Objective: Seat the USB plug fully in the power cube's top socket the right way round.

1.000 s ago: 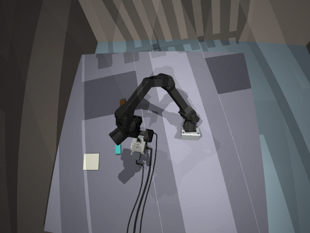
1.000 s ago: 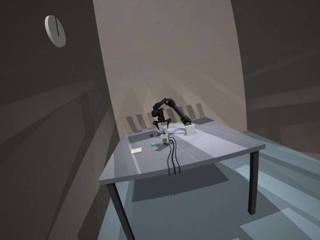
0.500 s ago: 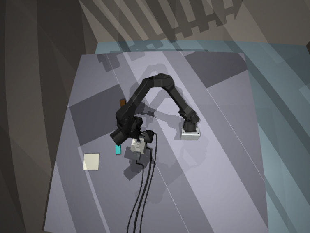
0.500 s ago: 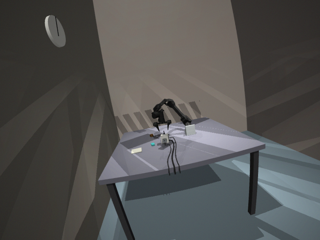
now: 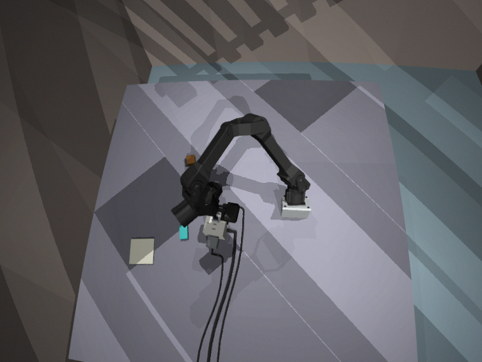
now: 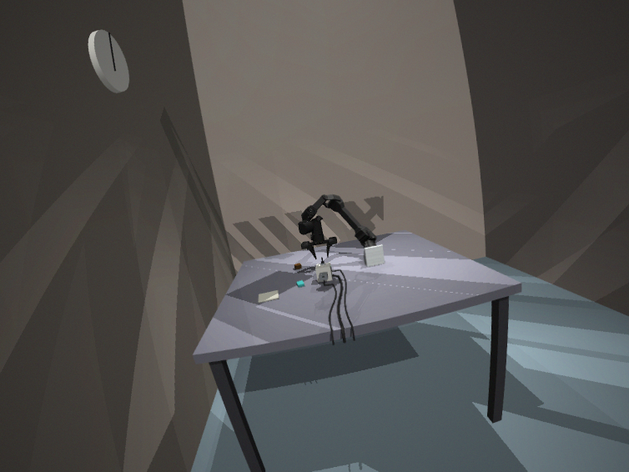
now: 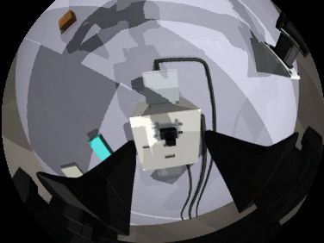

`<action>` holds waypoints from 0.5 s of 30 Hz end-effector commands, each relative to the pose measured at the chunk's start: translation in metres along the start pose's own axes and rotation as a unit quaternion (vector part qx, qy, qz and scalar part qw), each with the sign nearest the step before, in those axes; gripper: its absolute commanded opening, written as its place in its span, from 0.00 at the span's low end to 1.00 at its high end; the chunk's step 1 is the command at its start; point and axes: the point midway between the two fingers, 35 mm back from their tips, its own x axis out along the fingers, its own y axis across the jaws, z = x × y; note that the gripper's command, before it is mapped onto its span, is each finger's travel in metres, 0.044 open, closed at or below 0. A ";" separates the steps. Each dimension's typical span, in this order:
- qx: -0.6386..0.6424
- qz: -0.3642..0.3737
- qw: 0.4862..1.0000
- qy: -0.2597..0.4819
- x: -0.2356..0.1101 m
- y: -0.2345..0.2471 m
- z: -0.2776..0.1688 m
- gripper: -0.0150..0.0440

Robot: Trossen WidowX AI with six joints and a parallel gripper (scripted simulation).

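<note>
The pale power cube (image 5: 215,230) (image 6: 323,272) (image 7: 189,152) stands on the table with small slots in its top face. The dark USB plug (image 6: 322,261) (image 7: 169,135) stands up from the socket on that top; its depth and which way round it is cannot be told. My gripper (image 6: 321,257) (image 7: 171,140) is open and points down above the cube. In the wrist view its fingertips appear on either side of the plug, with gaps on both sides and nothing held. In the top view the arm hides the fingertips and most of the plug.
Grey plugs (image 5: 211,242) (image 7: 160,85) sit on the cube's sides, and black cables (image 5: 222,296) (image 6: 339,309) run off the table's front edge. A teal block (image 5: 183,233) (image 6: 299,283) (image 7: 100,147), a cream pad (image 5: 141,249) (image 6: 268,296) and an orange-brown block (image 5: 190,159) (image 7: 67,20) lie nearby.
</note>
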 end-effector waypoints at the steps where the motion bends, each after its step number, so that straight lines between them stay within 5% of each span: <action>1: 0.001 0.000 1.000 0.000 0.000 0.000 0.000 0.60; 8: 0.001 0.000 1.000 0.000 0.000 0.000 0.000 0.29; 15: 0.001 0.000 1.000 0.000 0.000 0.000 0.000 0.25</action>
